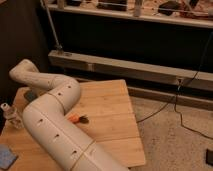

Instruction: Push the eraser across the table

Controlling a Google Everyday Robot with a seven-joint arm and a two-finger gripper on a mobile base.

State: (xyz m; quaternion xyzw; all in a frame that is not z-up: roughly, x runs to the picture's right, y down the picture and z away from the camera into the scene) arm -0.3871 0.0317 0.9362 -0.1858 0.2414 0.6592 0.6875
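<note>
My white arm (52, 107) snakes from the bottom centre up over the left half of the light-wood table (107, 107). It bends back down at the far-left corner. The gripper (31, 95) is at that end, low over the table, and is hidden behind the arm. The eraser is not clearly visible. It may be the small dark shape on the table under the arm's bend or hidden behind the arm.
A clear bottle (10, 115) stands at the table's left edge. A flat light-blue pad (6, 156) lies at the front left. A small orange-and-black object (77, 118) rests mid-table beside the arm. Cables (175, 107) trail over the floor to the right, below a metal rail (130, 67).
</note>
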